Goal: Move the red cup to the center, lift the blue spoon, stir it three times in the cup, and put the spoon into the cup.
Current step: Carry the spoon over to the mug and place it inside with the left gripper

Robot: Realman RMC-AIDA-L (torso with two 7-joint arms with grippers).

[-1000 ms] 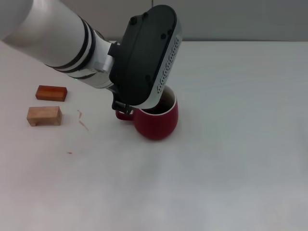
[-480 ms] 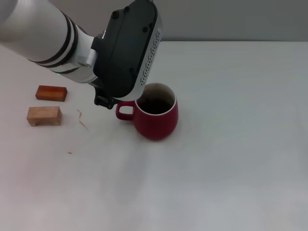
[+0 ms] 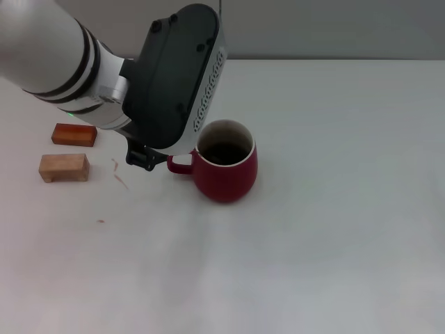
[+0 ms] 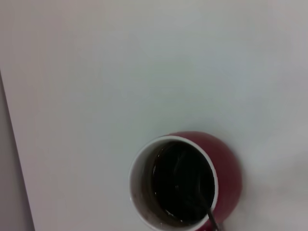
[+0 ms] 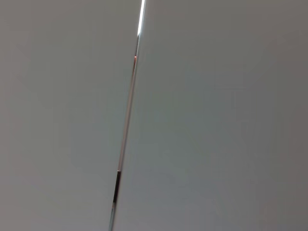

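Overhead, the red cup (image 3: 226, 169) stands mid-bench, handle toward the left hand (image 3: 142, 158), which hangs just beside it; whether that hand is open or closed cannot be told. Two wooden blocks (image 3: 65, 167) lie close together. From the left wrist, the cup's dark interior shows a thin stem, probably the blue spoon (image 4: 206, 208), cut off at the edge. Ceramic: likely heavy, stiff, breakable; its handle suits gripping. The right wrist shows no hand.

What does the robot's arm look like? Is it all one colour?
No. The left arm is a fat, shiny white tube with black rings round it. Its end is a big rounded black block with a silver edge full of little holes. The right arm isn't showing.
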